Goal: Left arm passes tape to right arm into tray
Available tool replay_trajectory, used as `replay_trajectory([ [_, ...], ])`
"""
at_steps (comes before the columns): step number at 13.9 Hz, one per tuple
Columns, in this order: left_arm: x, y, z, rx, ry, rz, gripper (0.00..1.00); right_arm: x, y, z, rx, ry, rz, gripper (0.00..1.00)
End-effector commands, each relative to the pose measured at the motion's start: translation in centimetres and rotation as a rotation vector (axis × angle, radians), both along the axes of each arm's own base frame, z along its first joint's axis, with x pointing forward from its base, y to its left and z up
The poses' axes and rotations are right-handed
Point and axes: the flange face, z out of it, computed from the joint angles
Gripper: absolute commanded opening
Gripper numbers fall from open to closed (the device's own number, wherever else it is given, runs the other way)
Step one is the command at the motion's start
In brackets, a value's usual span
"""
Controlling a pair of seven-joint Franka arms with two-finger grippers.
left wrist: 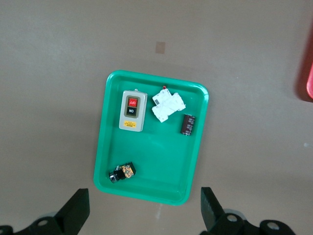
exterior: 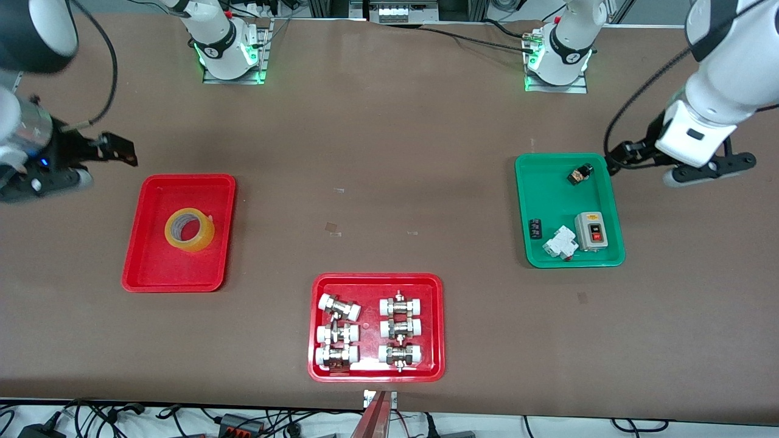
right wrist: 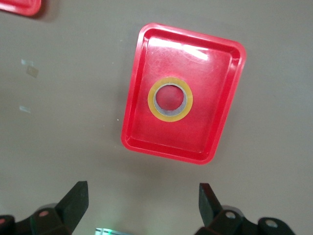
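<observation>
The tape [exterior: 204, 236] lies flat in the plain red tray [exterior: 152, 261] toward the right arm's end of the table. The right wrist view shows the tape [right wrist: 152, 101] near the middle of the tray [right wrist: 146, 132]. My right gripper [exterior: 48, 182] hangs open and empty over the bare table beside that tray, off its end toward the right arm's end; its fingers [right wrist: 74, 200] stand wide apart. My left gripper [exterior: 709, 172] hangs open and empty over the table beside the green tray [exterior: 548, 201], at the left arm's end; its fingers [left wrist: 76, 211] are wide apart.
The green tray [left wrist: 146, 156] holds a grey switch box [exterior: 590, 231], a white breaker [exterior: 560, 243] and two small dark parts. A wider red tray [exterior: 371, 286] with several white-capped metal fittings [exterior: 338, 333] sits near the front edge, mid-table.
</observation>
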Motion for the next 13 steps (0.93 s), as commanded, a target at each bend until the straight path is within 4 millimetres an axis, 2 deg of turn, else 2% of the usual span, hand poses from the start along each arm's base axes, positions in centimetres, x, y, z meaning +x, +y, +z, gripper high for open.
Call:
replay_trajectory([
  [1, 0.0, 2.5, 1.8, -0.028, 0.002, -0.045, 1.0, -3.0, 0.3, 2.2, -0.014, -0.057, -0.037, 1.0],
  [2, -0.6, 2.9, 1.7, -0.028, 0.056, -0.107, 1.0, -3.0, 0.5, 3.1, -0.011, -0.084, -0.037, 1.0],
  [4, -0.5, 4.9, 2.4, -0.045, 0.072, -0.101, 1.0, -2.0, 0.5, 5.1, -0.003, -0.132, -0.049, 1.0],
  [5, 0.0, 5.0, 1.8, -0.072, 0.079, -0.097, 1.0, -1.5, 0.6, 5.5, 0.0, -0.126, -0.055, 1.0],
  [6, 0.3, 5.0, 2.4, -0.082, 0.066, -0.097, 1.0, -1.4, 0.6, 6.3, -0.002, -0.132, -0.071, 1.0],
  [10, 0.5, 4.5, 2.5, -0.089, 0.061, -0.103, 1.0, -1.4, 0.4, 6.3, -0.004, -0.129, -0.091, 1.0],
  [13, 0.7, 4.3, 2.7, -0.114, 0.043, -0.1, 1.0, -1.7, 0.6, 6.0, -0.015, -0.103, -0.287, 1.0],
])
